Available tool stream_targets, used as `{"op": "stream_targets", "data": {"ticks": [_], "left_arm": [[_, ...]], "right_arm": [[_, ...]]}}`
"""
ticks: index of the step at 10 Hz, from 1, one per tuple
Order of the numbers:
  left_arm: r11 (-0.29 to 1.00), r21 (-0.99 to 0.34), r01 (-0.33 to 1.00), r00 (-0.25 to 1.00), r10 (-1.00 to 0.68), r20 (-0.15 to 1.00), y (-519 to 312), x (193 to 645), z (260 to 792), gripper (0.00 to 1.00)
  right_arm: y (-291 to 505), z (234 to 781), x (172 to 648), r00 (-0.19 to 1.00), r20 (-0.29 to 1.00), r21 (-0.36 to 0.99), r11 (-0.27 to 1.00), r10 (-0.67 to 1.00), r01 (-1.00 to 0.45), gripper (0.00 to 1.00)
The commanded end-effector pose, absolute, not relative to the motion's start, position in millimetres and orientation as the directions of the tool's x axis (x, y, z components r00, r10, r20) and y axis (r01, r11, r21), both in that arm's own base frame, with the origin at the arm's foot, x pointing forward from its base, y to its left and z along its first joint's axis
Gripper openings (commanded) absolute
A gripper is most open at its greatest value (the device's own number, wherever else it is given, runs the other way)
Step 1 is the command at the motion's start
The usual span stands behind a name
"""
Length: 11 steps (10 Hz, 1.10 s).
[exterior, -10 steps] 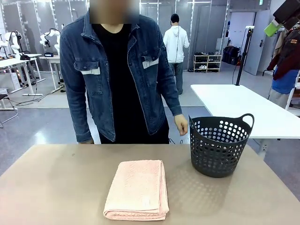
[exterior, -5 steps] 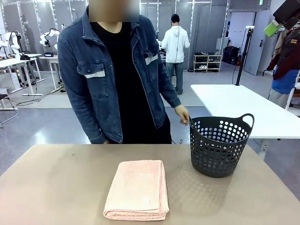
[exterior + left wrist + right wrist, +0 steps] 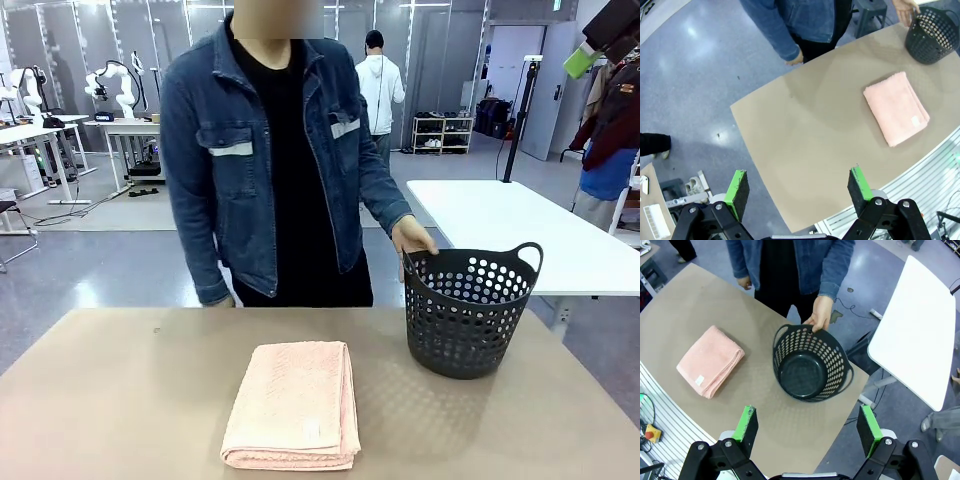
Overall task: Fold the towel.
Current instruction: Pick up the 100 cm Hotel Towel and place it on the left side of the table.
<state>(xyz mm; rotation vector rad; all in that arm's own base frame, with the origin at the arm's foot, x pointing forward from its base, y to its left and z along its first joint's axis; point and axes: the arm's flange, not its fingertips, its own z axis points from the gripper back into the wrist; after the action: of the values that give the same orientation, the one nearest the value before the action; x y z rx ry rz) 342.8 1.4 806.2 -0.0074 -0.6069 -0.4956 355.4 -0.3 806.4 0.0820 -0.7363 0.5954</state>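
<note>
Person's hand (image 3: 412, 238) grasping dark perforated plastic basket (image 3: 470, 310) rim | front: folded salmon-pink terry towel (image 3: 295, 402) on tan table (image 3: 120, 400), long axis near-to-far, tag nearest robot | left wrist: left gripper (image 3: 799, 190) agape | right wrist: right gripper (image 3: 807, 429) agape

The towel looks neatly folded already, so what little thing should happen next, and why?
Probably nothing more for the arms than staying up and clear. The towel lies folded flat on the table, both tools, left and right, hang open high above it, and the person's hand is on the rim of the empty basket, perhaps about to move it.
</note>
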Motion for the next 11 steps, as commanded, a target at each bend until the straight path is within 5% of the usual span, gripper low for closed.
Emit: {"op": "stream_targets", "data": {"ticks": [1, 8, 11], "left_arm": [[0.883, 0.123, 0.452, 0.715, -0.442, 0.542, 1.4, 341.2, 807.0, 1.0], [0.883, 0.136, 0.449, 0.708, -0.444, 0.548, 1.4, 342.8, 806.2, 1.0], [0.882, -0.057, 0.468, 0.783, -0.384, 0.489, -27.3, 363.1, 723.1, 1.0]], "right_arm": [[-0.8, 806.7, 355.1, 0.586, 0.652, -0.133, 0.834, 0.48, -0.535, 1.0], [-0.8, 806.7, 355.1, 0.586, 0.652, -0.133, 0.834, 0.48, -0.535, 1.0], [-0.8, 806.7, 355.1, 0.586, 0.652, -0.133, 0.834, 0.48, -0.535, 1.0]]}}
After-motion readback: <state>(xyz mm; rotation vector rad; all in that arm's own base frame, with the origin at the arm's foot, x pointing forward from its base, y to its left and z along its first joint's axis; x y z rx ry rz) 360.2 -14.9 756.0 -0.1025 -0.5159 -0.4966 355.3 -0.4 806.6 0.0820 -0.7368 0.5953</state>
